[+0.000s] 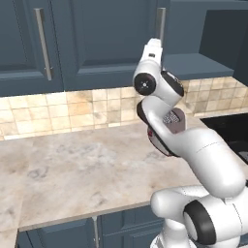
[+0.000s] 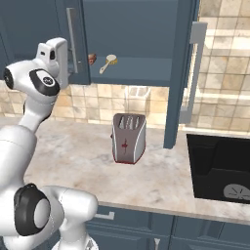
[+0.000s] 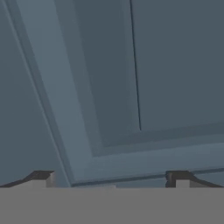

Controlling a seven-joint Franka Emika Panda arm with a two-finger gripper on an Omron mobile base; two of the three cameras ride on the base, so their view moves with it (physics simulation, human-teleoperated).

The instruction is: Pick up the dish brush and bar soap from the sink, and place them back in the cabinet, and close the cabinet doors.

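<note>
The dish brush lies on the shelf of the open cabinet, cream head up. The reddish-brown bar soap sits just left of it, half hidden behind the left cabinet door. That door looks almost flush with the neighbouring fronts; its silver handle is right above my hand. The right cabinet door stands swung out, edge-on. My gripper is open and holds nothing, its fingertips close against the left door's framed panel. The black sink holds just its grey drain.
A red-and-silver toaster stands on the marble counter below the open cabinet, a little out from the tiled wall. The swung-out right door hangs over the counter between the toaster and the sink. More closed wall cabinets run to the left.
</note>
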